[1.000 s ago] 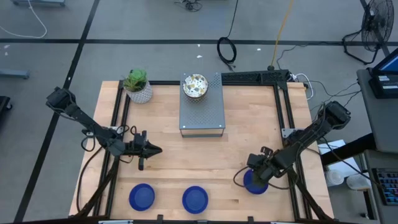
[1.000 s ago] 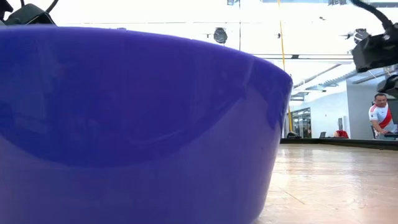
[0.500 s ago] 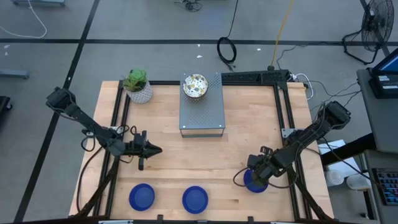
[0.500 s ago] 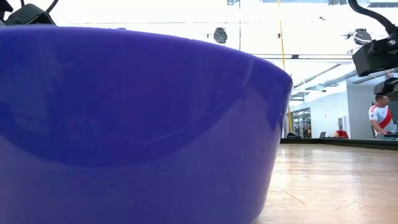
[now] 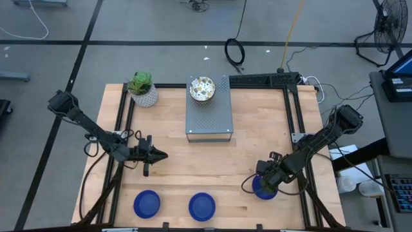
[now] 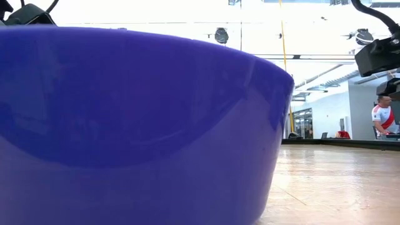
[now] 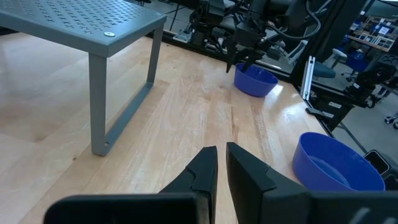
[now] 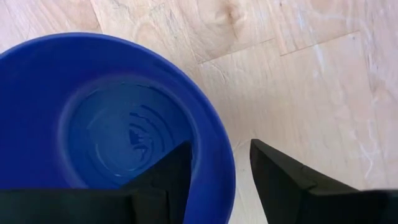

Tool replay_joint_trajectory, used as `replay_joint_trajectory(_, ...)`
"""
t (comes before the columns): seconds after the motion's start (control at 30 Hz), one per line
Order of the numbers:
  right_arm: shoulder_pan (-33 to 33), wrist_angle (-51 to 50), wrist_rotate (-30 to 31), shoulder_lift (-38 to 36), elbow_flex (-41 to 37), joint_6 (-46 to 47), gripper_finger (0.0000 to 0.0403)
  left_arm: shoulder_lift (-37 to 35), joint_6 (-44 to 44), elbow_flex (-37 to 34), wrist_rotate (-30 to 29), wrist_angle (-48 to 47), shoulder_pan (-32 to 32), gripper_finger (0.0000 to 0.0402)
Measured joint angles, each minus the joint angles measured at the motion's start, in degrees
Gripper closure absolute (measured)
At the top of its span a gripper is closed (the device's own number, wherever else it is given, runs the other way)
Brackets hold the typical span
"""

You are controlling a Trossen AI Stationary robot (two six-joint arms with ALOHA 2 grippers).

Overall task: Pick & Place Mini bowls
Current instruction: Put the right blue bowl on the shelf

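Between the right gripper's (image 8: 217, 180) spread fingers sits a blue bowl's (image 8: 93, 124) rim, not squeezed. Left gripper (image 7: 221, 163) hangs nearly closed, empty.

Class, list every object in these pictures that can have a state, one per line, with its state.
Right tool: open, fingers straddling a blue bowl's rim.
That blue bowl: upright on the table.
Left tool: shut, empty.
Other two blue bowls: upright, untouched.
Speckled bowl: upright on the grey stand.
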Motion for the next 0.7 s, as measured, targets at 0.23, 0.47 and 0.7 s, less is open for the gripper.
replay_joint_trajectory(0.23,0.0,0.0,0.0,0.0,0.0,0.39,0.025,0.0,-0.02,0.0,0.0,0.0,0.0,0.0364)
replay_joint_trajectory(0.47,0.0,-0.13,0.0,0.0,0.0,0.44,0.0252,0.02,0.0,0.0,0.0,0.0,0.02,0.0364)
replay_joint_trajectory(0.7,0.0,-0.13,0.0,0.0,0.0,0.44,0.0293,0.02,-0.01,0.0,0.0,0.0,0.02,0.0364)
